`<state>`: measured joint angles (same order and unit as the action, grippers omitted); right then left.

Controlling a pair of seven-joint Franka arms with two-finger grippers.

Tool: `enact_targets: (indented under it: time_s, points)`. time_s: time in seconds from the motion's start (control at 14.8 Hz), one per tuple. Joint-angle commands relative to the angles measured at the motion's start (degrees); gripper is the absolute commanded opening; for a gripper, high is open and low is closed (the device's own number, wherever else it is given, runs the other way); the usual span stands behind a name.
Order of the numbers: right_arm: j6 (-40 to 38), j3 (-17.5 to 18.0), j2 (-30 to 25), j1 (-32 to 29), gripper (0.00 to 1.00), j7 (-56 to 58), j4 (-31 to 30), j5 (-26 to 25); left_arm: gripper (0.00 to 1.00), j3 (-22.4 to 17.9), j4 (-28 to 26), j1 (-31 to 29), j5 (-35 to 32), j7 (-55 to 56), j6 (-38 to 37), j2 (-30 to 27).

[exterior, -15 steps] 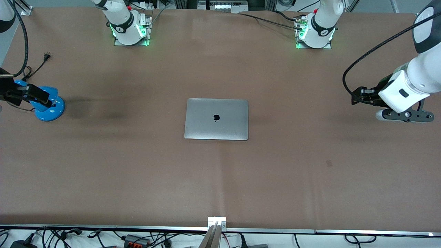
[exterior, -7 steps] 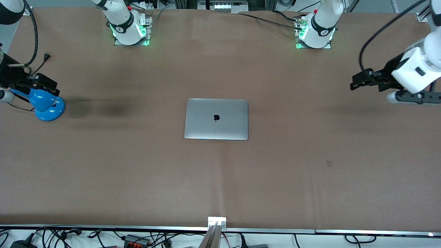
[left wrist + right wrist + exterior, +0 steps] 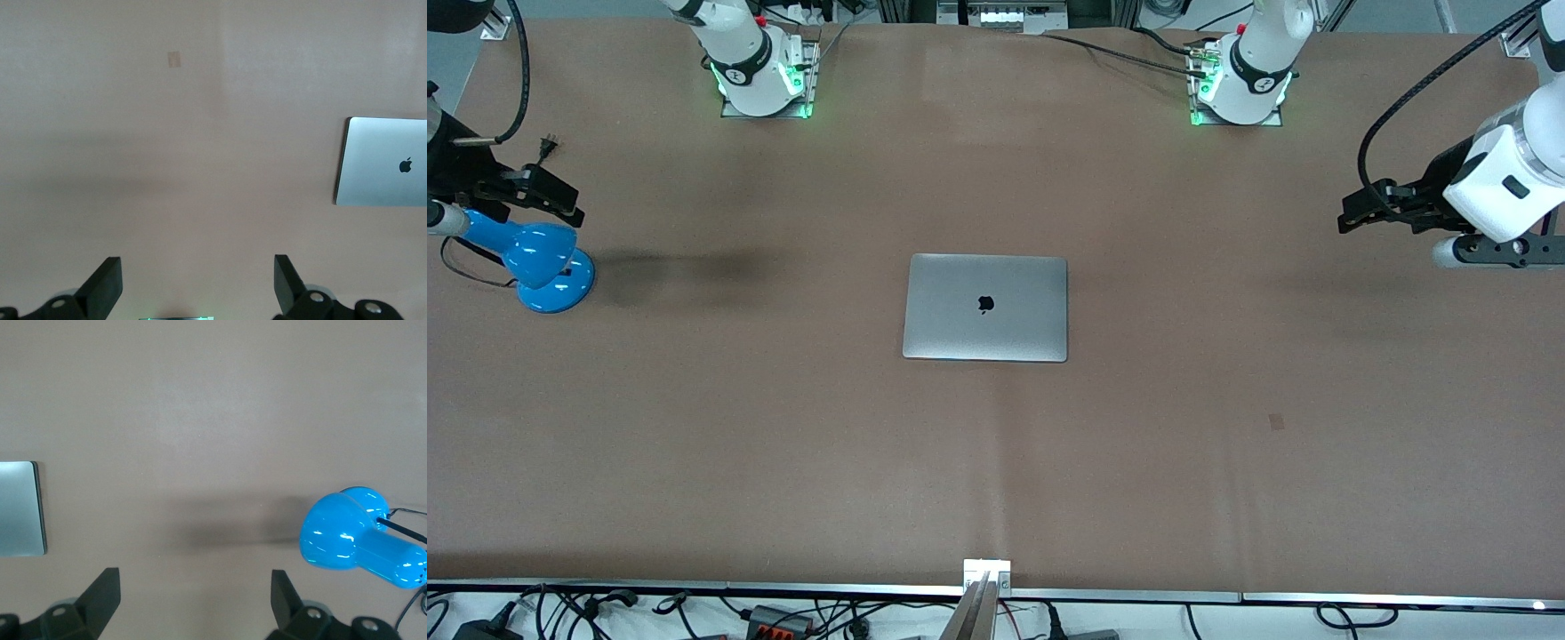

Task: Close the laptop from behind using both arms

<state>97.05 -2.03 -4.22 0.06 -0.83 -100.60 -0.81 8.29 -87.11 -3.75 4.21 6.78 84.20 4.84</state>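
Observation:
The silver-grey laptop (image 3: 985,308) lies shut and flat at the middle of the brown table, black apple logo up. It also shows in the left wrist view (image 3: 383,162) and, as an edge, in the right wrist view (image 3: 20,509). My left gripper (image 3: 1360,213) is open and empty, up in the air over the left arm's end of the table, well clear of the laptop. Its fingers (image 3: 105,283) stand wide apart over bare table. My right gripper (image 3: 547,197) is open and empty over the right arm's end, above the blue lamp.
A blue desk lamp (image 3: 543,262) stands at the right arm's end of the table, also in the right wrist view (image 3: 360,537), with its black cord and plug (image 3: 547,145). The arm bases (image 3: 760,76) glow green at the table's edge farthest from the front camera.
Both arms have drawn back toward their bases, and the left has risen a little. The right gripper moved off the lamp's head toward the bases. The laptop has not moved.

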Motion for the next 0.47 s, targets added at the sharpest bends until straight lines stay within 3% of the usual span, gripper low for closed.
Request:
enact_targets:
  time_s: [0.0,0.4]
  points:
    - [-0.2,0.45,-1.32,-0.5,1.0,1.18,-1.35,-0.59,1.0,-0.38,-0.34,0.58,-1.83,0.78,-0.35,-0.1]
    - [-0.72,0.53,-2.02,-0.41,1.0,0.65,-1.7,-0.59,1.0,-0.29,0.62,0.67,-1.83,0.78,-0.35,0.08]
